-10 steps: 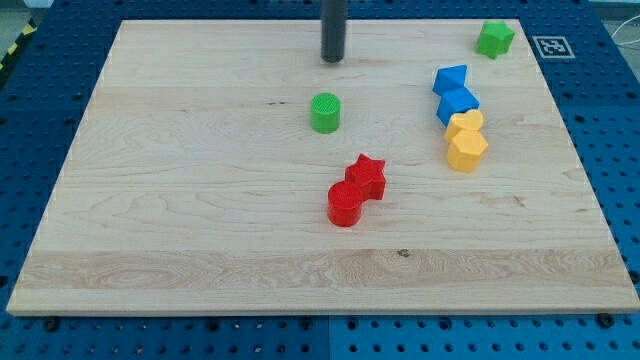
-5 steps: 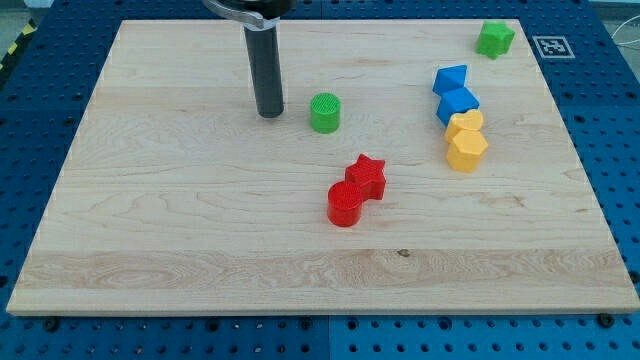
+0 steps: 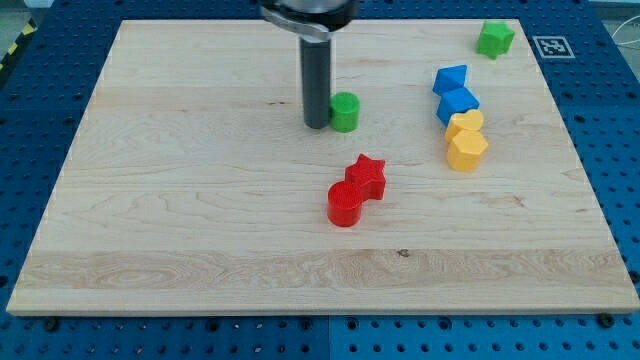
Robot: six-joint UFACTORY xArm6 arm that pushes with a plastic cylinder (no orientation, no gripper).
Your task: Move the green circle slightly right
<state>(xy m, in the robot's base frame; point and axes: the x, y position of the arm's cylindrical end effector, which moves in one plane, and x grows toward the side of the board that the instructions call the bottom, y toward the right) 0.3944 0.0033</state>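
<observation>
The green circle (image 3: 345,111) is a small green cylinder standing on the wooden board (image 3: 180,200), above the board's middle. My tip (image 3: 316,124) is on the board right against the circle's left side, touching it. The dark rod rises straight up from the tip to the view's top edge.
A red star (image 3: 367,176) and a red cylinder (image 3: 345,204) sit together below the green circle. To the right stand two blue blocks (image 3: 455,92) and two yellow blocks (image 3: 465,140) in a column. A green block (image 3: 494,39) lies at the top right corner.
My tip came down from the board's top to the circle's left, then moved right into it. The green circle has shifted a little to the right.
</observation>
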